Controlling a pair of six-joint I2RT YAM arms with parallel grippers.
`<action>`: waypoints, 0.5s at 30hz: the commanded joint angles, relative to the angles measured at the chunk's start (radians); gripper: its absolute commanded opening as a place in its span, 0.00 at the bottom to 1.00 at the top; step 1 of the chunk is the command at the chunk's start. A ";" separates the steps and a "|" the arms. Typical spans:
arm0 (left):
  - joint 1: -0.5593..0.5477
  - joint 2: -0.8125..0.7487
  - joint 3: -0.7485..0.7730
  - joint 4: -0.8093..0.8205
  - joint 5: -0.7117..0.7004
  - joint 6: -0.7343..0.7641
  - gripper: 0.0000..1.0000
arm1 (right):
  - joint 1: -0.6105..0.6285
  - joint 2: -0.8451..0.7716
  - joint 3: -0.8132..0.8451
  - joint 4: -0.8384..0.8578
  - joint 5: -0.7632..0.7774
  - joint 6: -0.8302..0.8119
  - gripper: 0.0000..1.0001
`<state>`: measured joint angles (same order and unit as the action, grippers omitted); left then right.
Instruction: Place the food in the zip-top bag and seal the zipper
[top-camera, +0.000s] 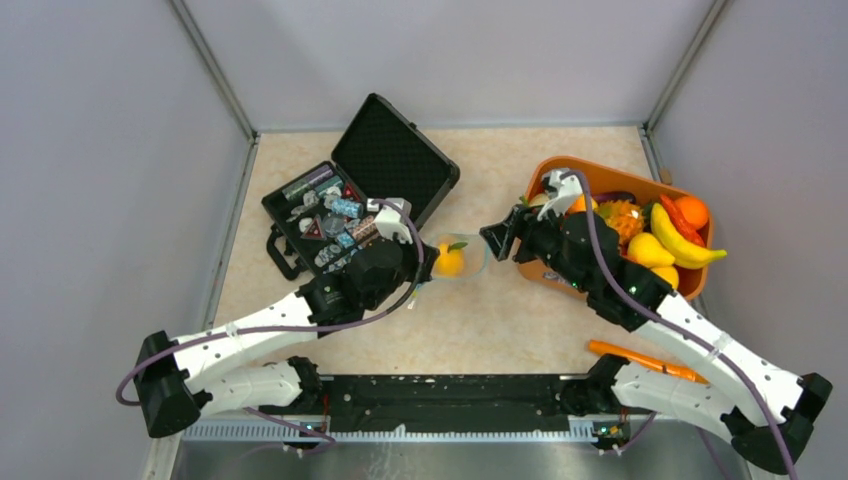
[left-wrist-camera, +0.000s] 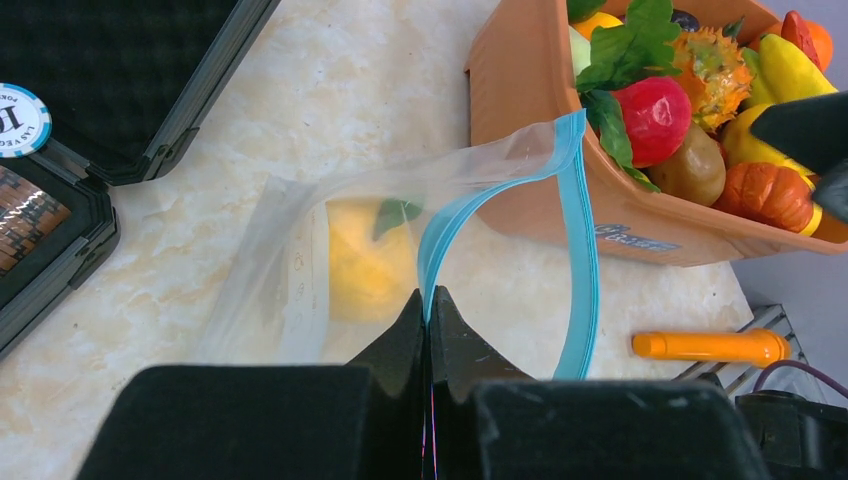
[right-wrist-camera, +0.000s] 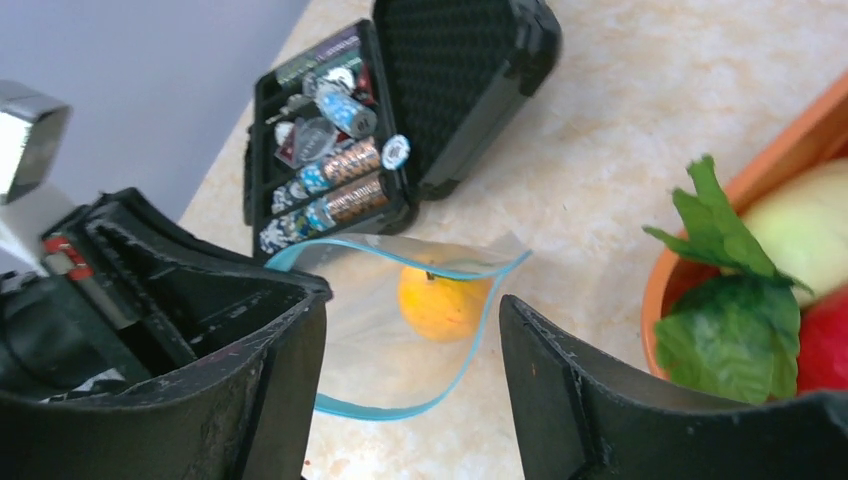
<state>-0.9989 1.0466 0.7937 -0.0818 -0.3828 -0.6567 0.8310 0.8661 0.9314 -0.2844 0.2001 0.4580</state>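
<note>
The clear zip-top bag (top-camera: 462, 262) lies mid-table with its mouth open. A yellow-orange toy fruit (top-camera: 450, 261) with a green leaf sits inside it; it also shows in the left wrist view (left-wrist-camera: 365, 258) and the right wrist view (right-wrist-camera: 443, 297). My left gripper (left-wrist-camera: 429, 297) is shut on the teal zipper (left-wrist-camera: 580, 250) at one side of the mouth, holding it up. My right gripper (right-wrist-camera: 412, 345) is open and empty, just right of the bag's mouth (top-camera: 497, 238). More toy food (top-camera: 660, 232) fills the orange basket (top-camera: 610, 178).
An open black case (top-camera: 360, 190) of small wrapped items and chips stands at the back left, close behind my left gripper. An orange carrot-like stick (top-camera: 640, 359) lies near the front right, by the right arm's base. Grey walls enclose the table.
</note>
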 joint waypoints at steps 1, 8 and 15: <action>0.003 -0.019 0.006 0.050 -0.004 0.008 0.00 | 0.008 0.039 -0.008 -0.118 0.077 0.130 0.62; 0.004 -0.020 0.006 0.047 -0.002 0.018 0.00 | 0.009 0.108 -0.127 -0.022 -0.014 0.270 0.45; 0.003 -0.036 0.004 0.036 -0.013 0.030 0.00 | 0.009 0.171 -0.085 0.020 -0.014 0.196 0.06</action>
<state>-0.9974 1.0424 0.7929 -0.0822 -0.3820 -0.6506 0.8310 1.0203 0.7918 -0.3336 0.2031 0.6891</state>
